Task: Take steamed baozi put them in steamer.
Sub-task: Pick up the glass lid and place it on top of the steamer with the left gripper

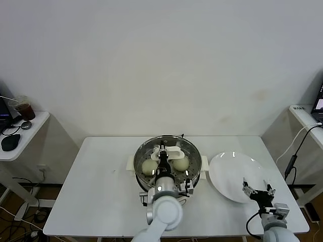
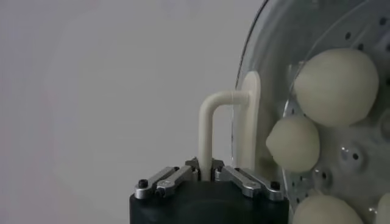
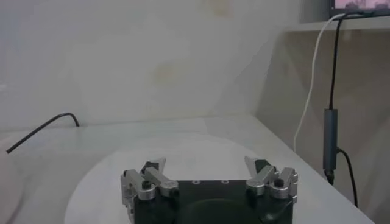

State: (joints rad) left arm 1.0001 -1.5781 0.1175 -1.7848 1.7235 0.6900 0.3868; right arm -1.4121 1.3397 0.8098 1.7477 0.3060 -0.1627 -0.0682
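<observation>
The steamer (image 1: 195, 152) stands mid-table, a shiny steel pot on a white base. Several pale baozi lie on its perforated tray (image 2: 361, 153); two show in the head view (image 1: 149, 167) (image 1: 181, 163), and the left wrist view shows them close up (image 2: 336, 86) (image 2: 294, 143). A round glass lid (image 1: 176, 145) is over the pot. My left gripper (image 2: 206, 170) is shut on its white handle (image 2: 207, 125). I cannot tell whether the lid rests on the rim. My right gripper (image 1: 258, 187) hangs open over the white plate (image 1: 229, 169), holding nothing.
The plate (image 3: 183, 149) lies right of the steamer, near the table's right edge. A side table with a cup (image 1: 24, 108) and a mouse stands far left. A cable (image 1: 295, 151) hangs by the right edge.
</observation>
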